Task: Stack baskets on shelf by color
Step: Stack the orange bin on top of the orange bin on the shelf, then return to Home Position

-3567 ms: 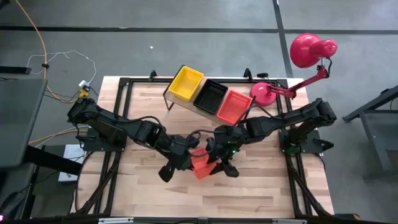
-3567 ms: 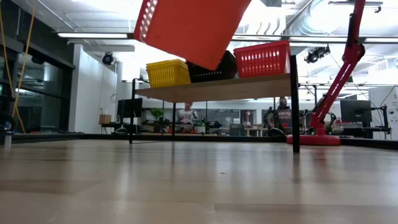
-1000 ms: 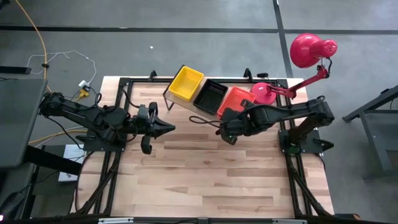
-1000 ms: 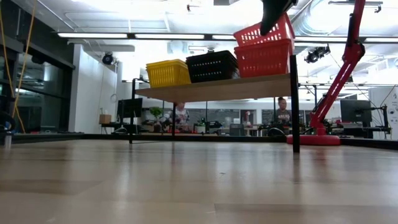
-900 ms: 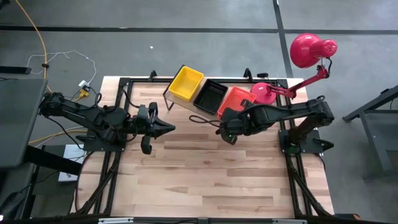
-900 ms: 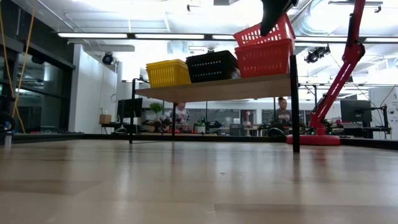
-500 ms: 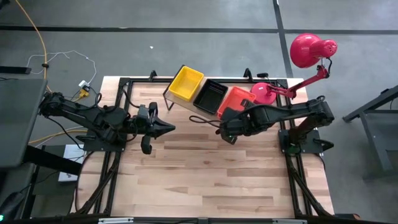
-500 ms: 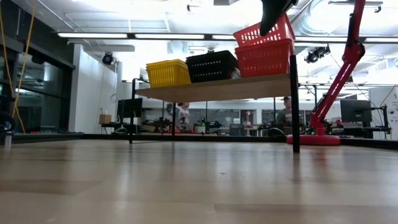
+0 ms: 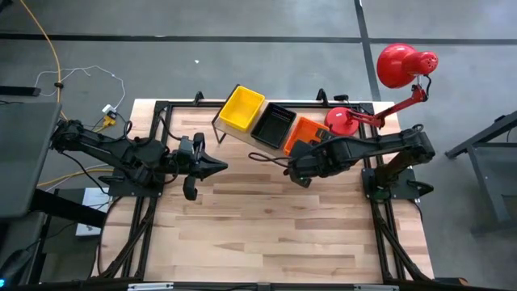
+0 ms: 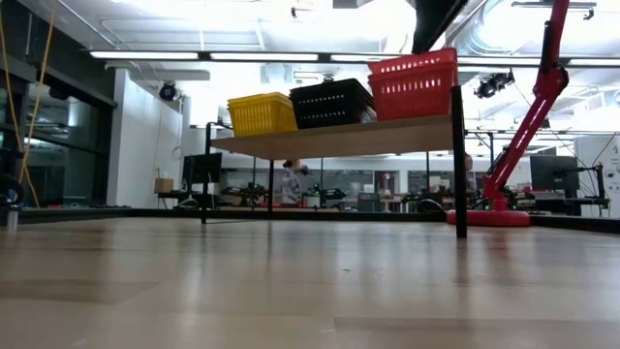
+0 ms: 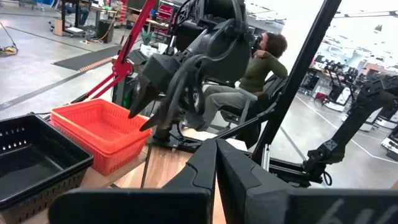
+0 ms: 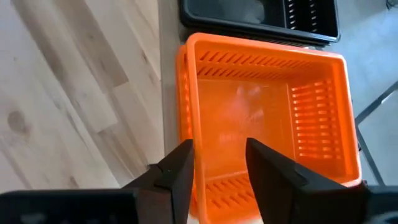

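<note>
Nearest in the low view, the plank-grained table top (image 10: 291,291) runs bare and smooth across the lower half of the frame, and neither gripper is whole there; only a dark sliver of arm cuts in at the top edge, right of centre. In the high view the left gripper (image 9: 216,166) sits left of centre over the wood, its fingers pressed together with nothing between them. Right of centre, the right gripper (image 9: 296,164) hangs at the near rim of the orange-red basket (image 9: 305,132); its dark fingers (image 12: 271,177) stand apart, spread over the rim with nothing gripped. That basket's slotted plastic walls show clearly, though whether it sits nested in another of its colour is hard to make out. Beyond it on the light wooden shelf (image 10: 334,138) on thin black legs sit the black basket (image 10: 331,103) in the middle and the yellow basket (image 10: 262,113) at the far end. The red lamp (image 9: 396,66) stands farthest, upper right.
</note>
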Controlling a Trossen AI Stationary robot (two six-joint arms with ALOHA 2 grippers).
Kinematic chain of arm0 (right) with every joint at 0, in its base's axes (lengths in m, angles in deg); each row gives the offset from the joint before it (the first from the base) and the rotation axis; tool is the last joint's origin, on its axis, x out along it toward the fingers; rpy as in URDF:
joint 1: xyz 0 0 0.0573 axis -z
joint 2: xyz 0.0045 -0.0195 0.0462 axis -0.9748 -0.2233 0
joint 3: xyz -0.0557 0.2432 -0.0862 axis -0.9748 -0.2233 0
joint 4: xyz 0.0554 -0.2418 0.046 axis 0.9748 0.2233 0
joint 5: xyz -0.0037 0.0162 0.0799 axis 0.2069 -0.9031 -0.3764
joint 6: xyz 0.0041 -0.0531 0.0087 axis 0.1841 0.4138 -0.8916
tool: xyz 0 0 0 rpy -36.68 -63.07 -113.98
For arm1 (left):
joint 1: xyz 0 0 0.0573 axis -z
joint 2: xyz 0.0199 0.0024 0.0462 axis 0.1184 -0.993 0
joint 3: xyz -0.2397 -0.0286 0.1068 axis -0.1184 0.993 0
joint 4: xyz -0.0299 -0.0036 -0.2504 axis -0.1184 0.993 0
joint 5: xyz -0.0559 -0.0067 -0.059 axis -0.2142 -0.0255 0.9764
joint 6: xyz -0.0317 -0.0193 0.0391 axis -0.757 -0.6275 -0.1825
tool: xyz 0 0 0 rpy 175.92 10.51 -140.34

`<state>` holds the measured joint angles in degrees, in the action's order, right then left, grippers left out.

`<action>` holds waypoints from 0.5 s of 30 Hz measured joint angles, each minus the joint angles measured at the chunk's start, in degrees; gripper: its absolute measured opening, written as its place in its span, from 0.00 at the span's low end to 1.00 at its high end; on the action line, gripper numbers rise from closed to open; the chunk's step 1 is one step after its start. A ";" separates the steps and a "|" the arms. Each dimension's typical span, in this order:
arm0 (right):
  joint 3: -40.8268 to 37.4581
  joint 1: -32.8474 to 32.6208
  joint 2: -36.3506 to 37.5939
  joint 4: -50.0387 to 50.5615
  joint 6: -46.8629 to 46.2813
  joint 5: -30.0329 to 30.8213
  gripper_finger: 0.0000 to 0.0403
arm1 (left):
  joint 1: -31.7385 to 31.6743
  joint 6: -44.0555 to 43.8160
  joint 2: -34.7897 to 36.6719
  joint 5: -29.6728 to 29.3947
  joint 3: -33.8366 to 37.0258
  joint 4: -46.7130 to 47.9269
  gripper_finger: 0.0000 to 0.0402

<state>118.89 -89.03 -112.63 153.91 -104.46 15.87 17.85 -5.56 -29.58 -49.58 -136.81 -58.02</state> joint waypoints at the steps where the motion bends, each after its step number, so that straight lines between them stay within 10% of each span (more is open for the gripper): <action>1: 0.00 -0.36 0.37 0.20 0.38 -0.04 0.33 | -0.01 0.00 0.00 0.00 0.00 0.00 0.00; 15: -10.35 -5.92 13.25 -7.25 1.00 -0.40 0.33 | 0.00 0.03 0.53 0.81 0.00 1.36 0.00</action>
<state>108.54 -94.95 -99.38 146.66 -103.46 15.47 17.85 -5.53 -29.05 -48.77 -136.81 -56.67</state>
